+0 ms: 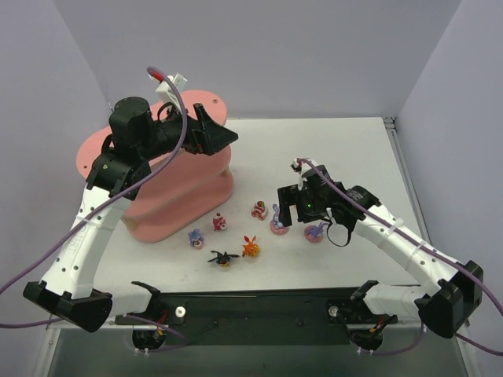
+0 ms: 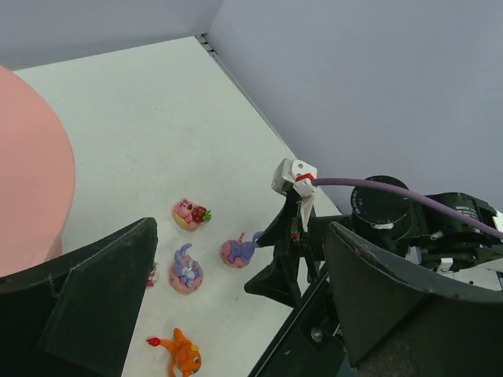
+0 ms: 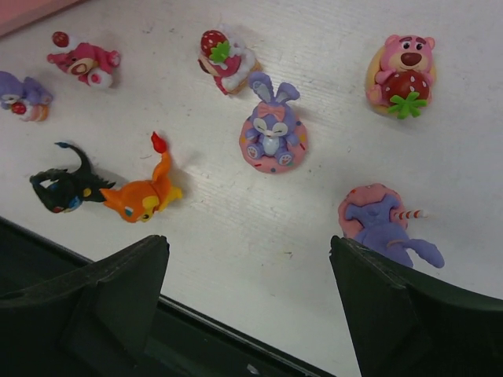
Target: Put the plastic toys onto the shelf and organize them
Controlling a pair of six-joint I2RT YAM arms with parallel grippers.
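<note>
Your left pincer (image 2: 242, 229) is spread with nothing in it, up over the right end of the salmon-pink three-tier plastic shelf (image 1: 185, 188). The shelf stands at the left edge of the white counter (image 1: 346, 153). Your right pincer (image 3: 250, 259) is spread wide too, empty, above the toys.

All eight toys sit on the counter, about midway across and toward the near edge.
- **Nearest the shelf:** small purple figurine (image 3: 20, 93), then the pink-red lying bear (image 3: 82, 61) and the strawberry-topped pink-red figurine (image 3: 225, 56).
- **Closest to the near edge:** black-yellow spiky figurine (image 3: 67, 188), with the orange flame-tailed figurine (image 3: 145, 195) just beside it.
- **Under the right pincer:** blue-purple long-eared bunny on a pink round base (image 3: 273, 133), upright, with the pink bear hugging a strawberry (image 3: 401, 75) near it.
- **Furthest toward the right edge:** purple figurine on a pink base (image 3: 385, 228). It looks tipped on its side, just beside one right finger (image 3: 401, 306).
</note>
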